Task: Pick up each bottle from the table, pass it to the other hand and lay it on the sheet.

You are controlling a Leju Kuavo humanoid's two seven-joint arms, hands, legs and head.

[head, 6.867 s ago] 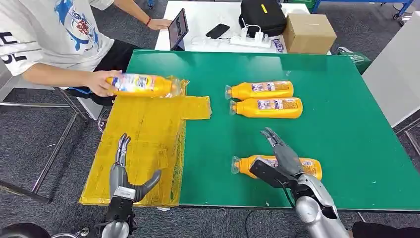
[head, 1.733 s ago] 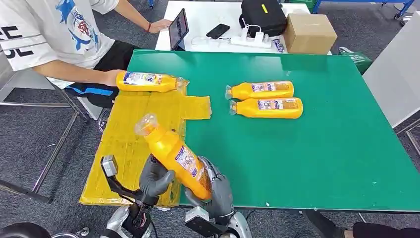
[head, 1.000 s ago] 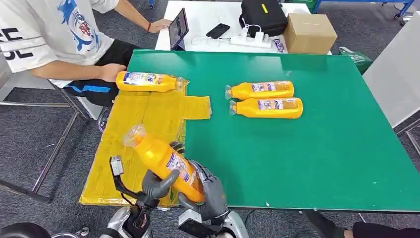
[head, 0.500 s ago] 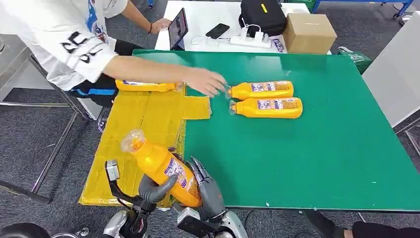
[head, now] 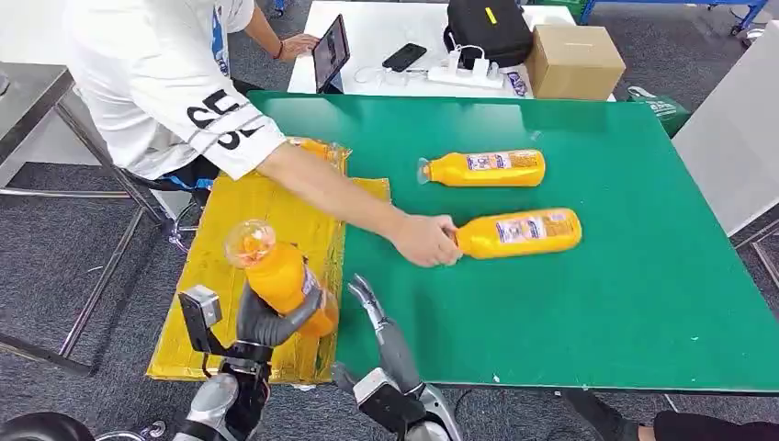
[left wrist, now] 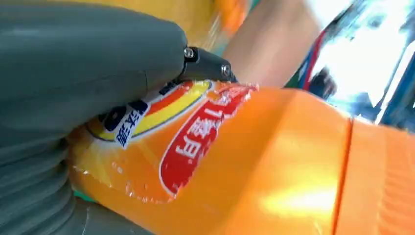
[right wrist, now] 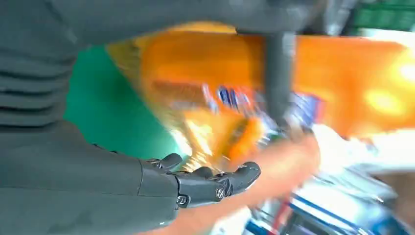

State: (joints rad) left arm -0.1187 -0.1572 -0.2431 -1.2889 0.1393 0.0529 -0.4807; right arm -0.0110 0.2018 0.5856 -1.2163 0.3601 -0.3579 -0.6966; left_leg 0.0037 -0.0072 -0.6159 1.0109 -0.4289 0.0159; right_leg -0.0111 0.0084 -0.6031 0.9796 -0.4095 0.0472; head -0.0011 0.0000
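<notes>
Orange bottle (head: 280, 276) in left-hand fingers (head: 276, 322), upright

At lower left of the head view, the left hand (head: 276, 317) grips an orange bottle (head: 280, 276); beside it, the right hand (head: 381, 335) extends empty, fingers straight.
</notes>
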